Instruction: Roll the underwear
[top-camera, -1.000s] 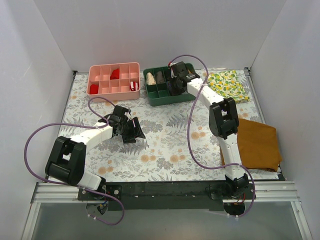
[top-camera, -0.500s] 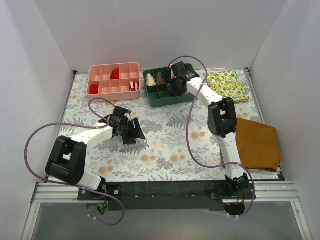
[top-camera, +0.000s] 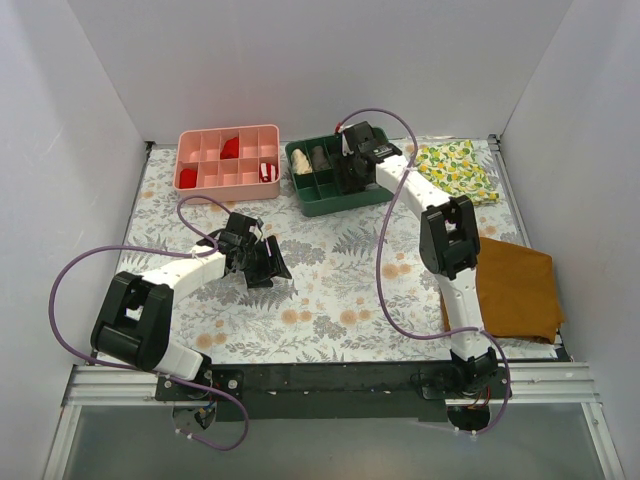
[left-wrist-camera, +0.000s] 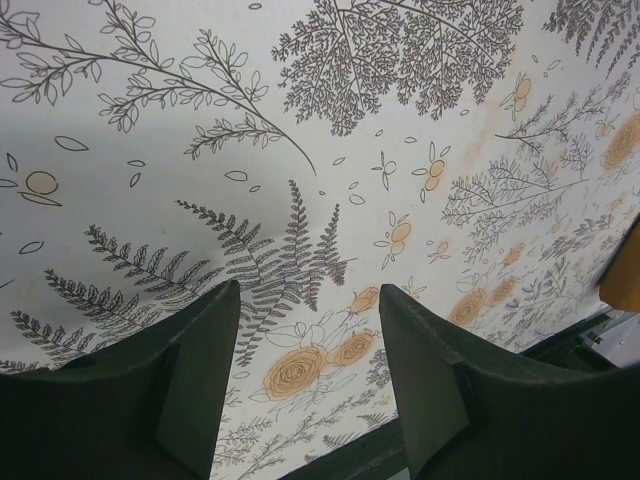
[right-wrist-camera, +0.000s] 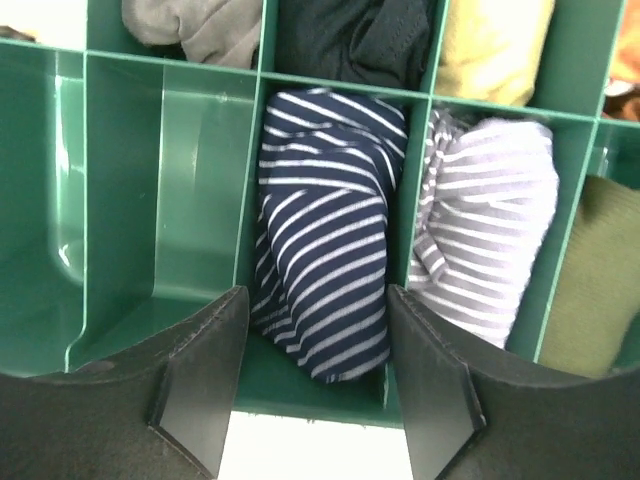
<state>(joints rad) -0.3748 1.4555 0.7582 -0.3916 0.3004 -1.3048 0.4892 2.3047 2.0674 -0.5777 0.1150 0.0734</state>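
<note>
The underwear is a tight roll of dark navy cloth with thin pale stripes, lying in a compartment of the green tray. My right gripper hangs open just above and in front of it, one finger on each side, holding nothing. In the top view the right gripper is over the green tray, and the roll is hidden under it. My left gripper is open and empty low over the floral mat, where the left wrist view shows its fingers apart.
Other rolled cloths fill neighbouring compartments, including a lavender striped one. A pink tray with red things stands at the back left. The lemon-print cloth lies at the back right and the mustard-brown cloth at the right edge. White walls enclose the table.
The right arm has shifted slightly over the green tray. The left arm has not moved.
</note>
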